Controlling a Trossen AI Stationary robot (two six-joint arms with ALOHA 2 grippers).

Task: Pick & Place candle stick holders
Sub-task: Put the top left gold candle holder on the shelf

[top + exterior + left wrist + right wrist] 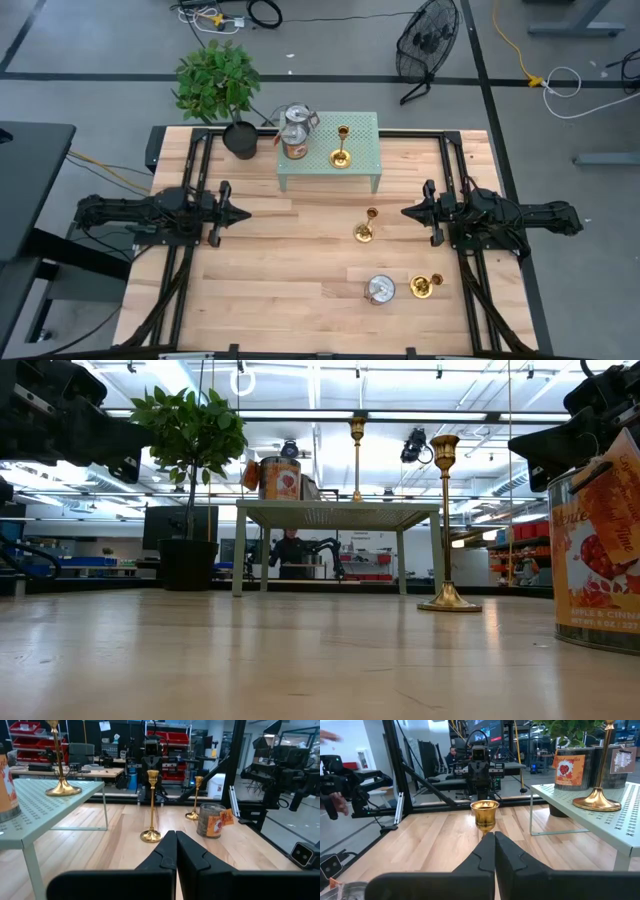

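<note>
Both arms parked, three candle holders waiting

One candle holder (341,146) stands on the green stand (366,160); the middle candle holder (365,227) stands upright on the counter (270,280), just inward of the right end effector (407,211), the nearer arm. A third candle holder (424,286) sits beside a tin (379,290). The right end effector and the left end effector (246,213) are both pressed together, empty.
</note>
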